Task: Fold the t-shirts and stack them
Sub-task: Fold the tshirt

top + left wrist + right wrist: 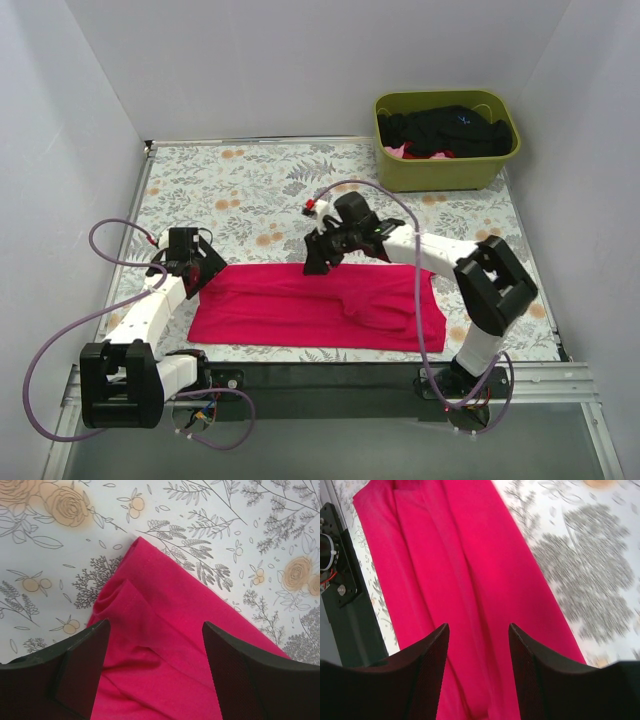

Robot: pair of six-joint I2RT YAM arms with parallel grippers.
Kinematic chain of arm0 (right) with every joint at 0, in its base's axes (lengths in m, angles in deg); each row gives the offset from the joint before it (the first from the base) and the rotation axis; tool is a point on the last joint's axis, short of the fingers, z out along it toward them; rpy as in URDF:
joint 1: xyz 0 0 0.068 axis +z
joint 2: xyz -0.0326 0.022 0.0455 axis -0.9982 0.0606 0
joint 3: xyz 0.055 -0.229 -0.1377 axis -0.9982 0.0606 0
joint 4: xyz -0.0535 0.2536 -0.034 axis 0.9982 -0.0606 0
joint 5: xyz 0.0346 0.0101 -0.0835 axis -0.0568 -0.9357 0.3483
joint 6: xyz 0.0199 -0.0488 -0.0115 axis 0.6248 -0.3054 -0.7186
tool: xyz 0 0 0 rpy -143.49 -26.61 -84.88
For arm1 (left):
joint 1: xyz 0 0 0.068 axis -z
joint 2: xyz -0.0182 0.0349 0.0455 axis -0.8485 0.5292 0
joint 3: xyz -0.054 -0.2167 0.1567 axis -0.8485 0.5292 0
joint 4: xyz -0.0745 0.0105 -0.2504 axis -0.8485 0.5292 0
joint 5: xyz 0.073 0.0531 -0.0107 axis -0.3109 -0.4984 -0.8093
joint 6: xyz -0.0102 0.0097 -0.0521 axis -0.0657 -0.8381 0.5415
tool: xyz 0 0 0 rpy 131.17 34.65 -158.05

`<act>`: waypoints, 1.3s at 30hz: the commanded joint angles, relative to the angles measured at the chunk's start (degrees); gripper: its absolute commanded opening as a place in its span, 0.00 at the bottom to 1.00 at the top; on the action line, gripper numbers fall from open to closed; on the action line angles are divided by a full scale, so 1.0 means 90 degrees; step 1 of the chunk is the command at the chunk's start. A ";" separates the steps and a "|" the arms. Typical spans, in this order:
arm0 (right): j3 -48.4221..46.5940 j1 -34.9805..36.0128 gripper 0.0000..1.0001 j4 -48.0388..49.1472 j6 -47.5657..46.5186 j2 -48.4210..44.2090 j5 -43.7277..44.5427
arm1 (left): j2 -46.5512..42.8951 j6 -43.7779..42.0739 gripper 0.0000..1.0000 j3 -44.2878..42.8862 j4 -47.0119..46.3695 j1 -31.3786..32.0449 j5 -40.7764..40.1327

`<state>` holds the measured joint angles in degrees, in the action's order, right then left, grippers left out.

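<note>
Crimson cloth lies in a long band along the near edge of the tabletop: 1 red t-shirt [300,305], folded lengthwise, running from near the left corner to past the middle, with a lumpy fold toward its right end.

The left gripper [203,268] hangs over the band's far-left corner. In the left wrist view its 2 fingers [85,665] are spread wide, with the corner of the red t-shirt [170,630] and its layered hem between them, and they grip nothing.

The right gripper [318,262] sits over the far edge of the band near its middle. In the right wrist view its fingers [425,670] are likewise parted and empty, and the red t-shirt [450,570] runs in long creases below and between them. Whether either set of fingertips touches the cloth cannot be told.

On the floral table cover [260,190] there is 1 olive-green bin [445,180] at the far right corner, well apart from both arms. It holds a heap of black garments [450,130], with a scrap of red or pink showing at the front; how many pieces are in it cannot be told. A black mounting rail [320,375] runs just beside the band's near side.
</note>
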<state>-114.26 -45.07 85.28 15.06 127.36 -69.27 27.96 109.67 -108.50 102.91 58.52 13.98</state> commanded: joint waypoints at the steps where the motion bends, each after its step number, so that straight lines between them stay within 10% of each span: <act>1: -0.0695 0.0423 0.50 0.0311 -0.0274 0.0716 -0.0296 | -0.0083 0.0127 0.68 0.0023 0.0169 -0.0042 -0.0648; 14: -0.2425 0.1156 0.50 0.0341 -0.0333 0.2594 -0.0404 | 0.0581 0.0479 0.65 -0.0144 0.0501 -0.0042 -0.1147; 39: -0.2523 0.1800 0.47 0.0224 -0.0157 0.2789 -0.1156 | 0.0327 0.0499 0.59 -0.0104 0.0394 -0.0042 -0.1088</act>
<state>-135.59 -29.60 86.44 13.07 152.80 -77.71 32.57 114.00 -108.50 107.24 58.52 5.21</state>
